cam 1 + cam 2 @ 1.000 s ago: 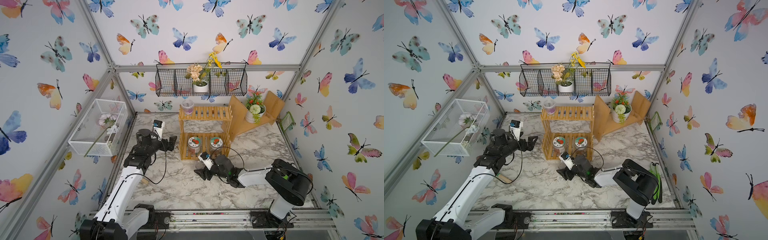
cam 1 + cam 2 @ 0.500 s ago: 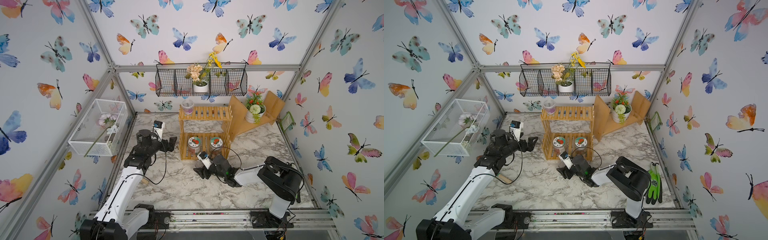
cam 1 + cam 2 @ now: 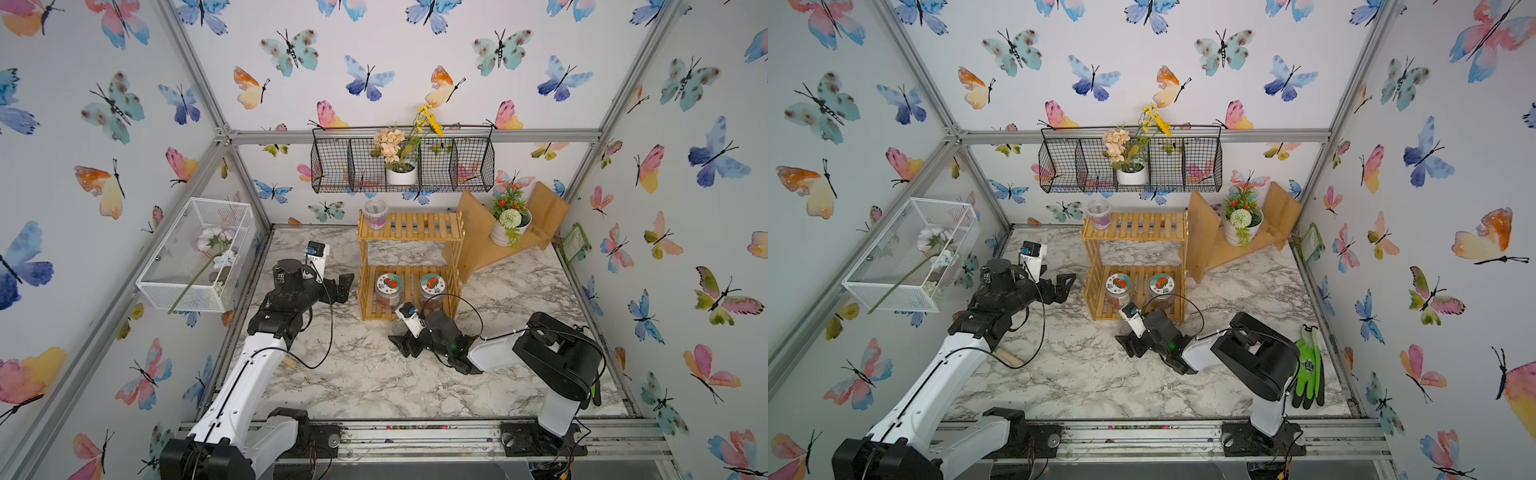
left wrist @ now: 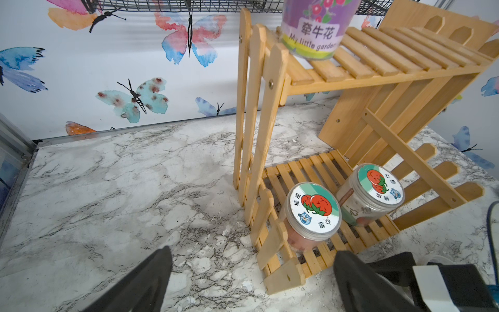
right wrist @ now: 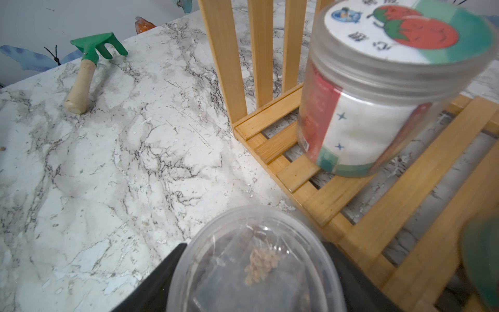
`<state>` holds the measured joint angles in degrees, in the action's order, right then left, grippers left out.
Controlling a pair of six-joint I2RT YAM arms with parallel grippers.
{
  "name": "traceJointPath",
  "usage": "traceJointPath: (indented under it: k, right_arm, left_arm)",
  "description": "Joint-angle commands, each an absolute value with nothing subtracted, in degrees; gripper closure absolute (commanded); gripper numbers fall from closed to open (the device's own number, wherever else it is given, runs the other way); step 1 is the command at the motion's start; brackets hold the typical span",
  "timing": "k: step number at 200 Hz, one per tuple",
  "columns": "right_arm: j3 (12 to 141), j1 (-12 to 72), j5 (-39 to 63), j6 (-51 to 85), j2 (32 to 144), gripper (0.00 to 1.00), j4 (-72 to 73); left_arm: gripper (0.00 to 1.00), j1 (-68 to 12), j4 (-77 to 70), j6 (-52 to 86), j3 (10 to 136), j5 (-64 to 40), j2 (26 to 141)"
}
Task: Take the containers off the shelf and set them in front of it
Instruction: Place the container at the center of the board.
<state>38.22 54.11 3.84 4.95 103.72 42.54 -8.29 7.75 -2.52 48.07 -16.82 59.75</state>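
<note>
Nearest, a clear cup (image 5: 256, 267) is seen just before the shelf (image 4: 378, 78), between the fingers (image 5: 159, 278) of the right hand (image 5: 255, 245); a grip cannot be told. The left hand (image 4: 253, 252) is spread wide, empty. Farther, two jars (image 4: 314, 208) and a purple cup (image 4: 313, 32) are seen on the shelf.

We found the purple cup (image 4: 310, 29) atop the shelf (image 4: 378, 64) cropped; clear cup (image 5: 243, 272) before the shelf cropped too, right gripper (image 5: 255, 245) hold unclear.

Ahead of the left jaws, bare marble surface (image 4: 108, 189) runs clear to the shelf (image 4: 253, 108), whose upright side slats bar that way in. A lidded cup (image 5: 256, 259) fills the gap between the right jaws; a jar (image 5: 378, 94) stands just beyond, a rake (image 5: 89, 62) well aside.
</note>
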Motion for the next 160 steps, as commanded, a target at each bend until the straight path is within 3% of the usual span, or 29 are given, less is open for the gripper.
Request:
traceJointPath:
  k: [1, 160]
  right_arm:
    - [39.1, 54.5, 1.6, 5.3, 103.4, 0.16, 42.2]
    - [44.0, 54.5, 2.3, 7.9, 86.7, 0.02, 29.7]
  left_arm:
    - [0.00, -8.1, 8.0, -2.8, 48.4, -16.8, 59.5]
    - [0.00, -8.1, 7.1, -4.2, 52.3, -19.3, 60.9]
